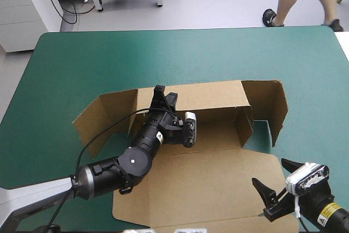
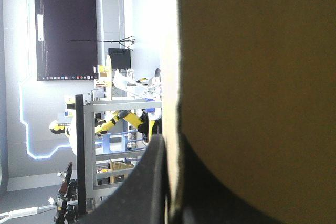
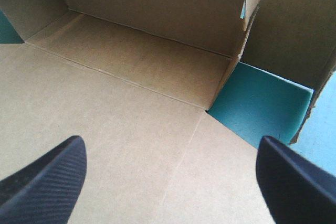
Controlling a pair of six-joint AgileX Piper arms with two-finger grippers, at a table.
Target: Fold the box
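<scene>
The brown box (image 1: 207, 184) lies mid-table, its wide lid panel flat toward the near edge and its back wall (image 1: 212, 94) raised. My left gripper (image 1: 163, 96) reaches over the tray floor and is shut on the top edge of that wall near its left end. In the left wrist view the board (image 2: 252, 77) stands between the black fingers (image 2: 142, 187). My right gripper (image 1: 270, 172) hovers over the lid's near right corner, open. In the right wrist view its gripper (image 3: 170, 156) holds nothing, with the tray floor (image 3: 131, 56) ahead.
A left side flap (image 1: 101, 115) splays outward and a right side flap (image 1: 270, 105) stands bent beyond the tray's right end. Bare teal-green cover (image 1: 163, 53) stretches between the box and the far edge, and a patch (image 3: 257, 98) shows by the right flap.
</scene>
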